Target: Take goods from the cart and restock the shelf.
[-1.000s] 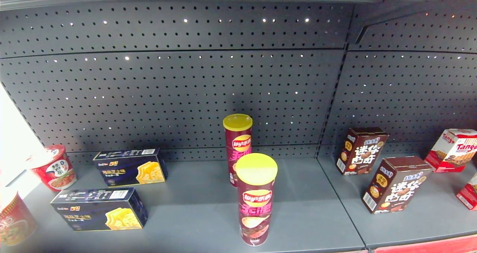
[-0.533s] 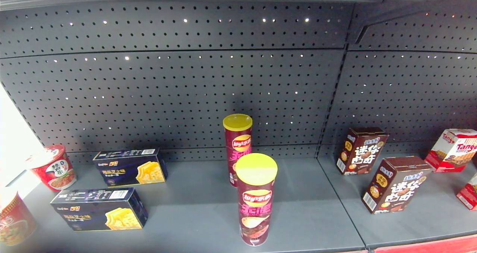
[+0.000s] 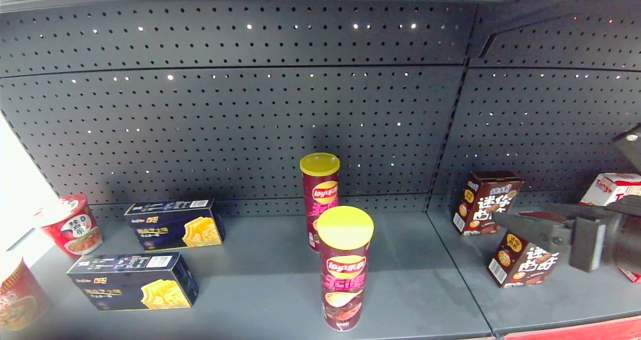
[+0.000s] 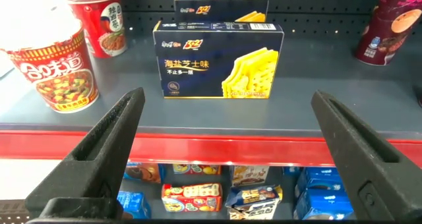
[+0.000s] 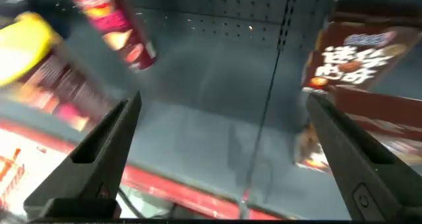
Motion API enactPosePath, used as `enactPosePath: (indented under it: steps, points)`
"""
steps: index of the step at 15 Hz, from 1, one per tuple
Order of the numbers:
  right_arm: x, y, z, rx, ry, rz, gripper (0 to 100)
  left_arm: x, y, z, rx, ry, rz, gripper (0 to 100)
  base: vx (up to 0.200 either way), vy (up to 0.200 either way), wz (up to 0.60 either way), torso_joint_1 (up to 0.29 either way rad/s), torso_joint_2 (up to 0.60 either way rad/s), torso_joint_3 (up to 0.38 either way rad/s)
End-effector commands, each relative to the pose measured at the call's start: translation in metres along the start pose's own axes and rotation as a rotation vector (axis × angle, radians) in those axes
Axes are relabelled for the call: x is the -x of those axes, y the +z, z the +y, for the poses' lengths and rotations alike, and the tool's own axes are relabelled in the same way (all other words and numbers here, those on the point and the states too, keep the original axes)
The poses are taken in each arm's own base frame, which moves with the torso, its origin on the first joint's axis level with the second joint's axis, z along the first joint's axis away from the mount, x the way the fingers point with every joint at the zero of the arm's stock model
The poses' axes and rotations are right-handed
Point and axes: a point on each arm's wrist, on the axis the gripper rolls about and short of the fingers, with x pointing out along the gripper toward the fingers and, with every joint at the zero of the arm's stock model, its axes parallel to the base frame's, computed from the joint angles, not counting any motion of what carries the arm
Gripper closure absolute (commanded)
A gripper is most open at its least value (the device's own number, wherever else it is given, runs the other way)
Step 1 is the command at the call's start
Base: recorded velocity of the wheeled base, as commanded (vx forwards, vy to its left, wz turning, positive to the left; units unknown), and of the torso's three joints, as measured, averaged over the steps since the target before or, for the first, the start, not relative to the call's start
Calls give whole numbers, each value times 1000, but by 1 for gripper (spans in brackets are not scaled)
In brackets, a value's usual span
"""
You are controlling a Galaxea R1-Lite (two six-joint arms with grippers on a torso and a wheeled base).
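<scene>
1. A retail shop aisle: a grey metal shelf point(image 3: 260, 280) backed by a perforated panel point(image 3: 240, 129) filled the frame.
2. Packaged snacks faced outward in rows: crisp cans point(image 3: 345, 265) at centre, cracker boxes point(image 3: 135, 280) at lower left, biscuit boxes point(image 3: 483, 202) at right, cup noodles point(image 3: 72, 225) at the far left edge.
3. A red price rail point(image 4: 211, 148) edged the shelf, and more boxed goods point(image 4: 191, 196) were stocked on the tier beneath.

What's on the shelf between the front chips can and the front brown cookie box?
Nothing: the head view shows bare grey shelf between the front chips can and the front brown cookie box, crossed only by the panel seam.
</scene>
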Motion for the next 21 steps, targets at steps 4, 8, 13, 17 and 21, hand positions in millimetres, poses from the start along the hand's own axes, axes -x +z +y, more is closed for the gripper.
enactPosePath:
  steps: [4, 8, 13, 17, 21]
  points:
    - [-82, -30, 39, -39, -30, 159, 0, 0, 0, 0, 1, 1, -1, 0, 0, 0, 0, 0, 0, 0]
    - [-93, -53, 46, -32, -58, 233, 0, 0, 0, 0, 1, 1, -1, 0, 0, 0, 0, 0, 0, 0]
    - [-87, -76, 57, 5, -56, 294, 0, 0, 0, 0, 1, 1, 0, 0, 0, 0, 0, 0, 0, 0]
    - [-90, -82, 69, 11, -22, 318, 0, 0, 0, 0, 1, 1, -1, 0, 0, 0, 0, 0, 0, 0]
    - [-97, -81, 77, -1, -13, 320, 0, 0, 0, 0, 1, 1, -1, 0, 0, 0, 0, 0, 0, 0]
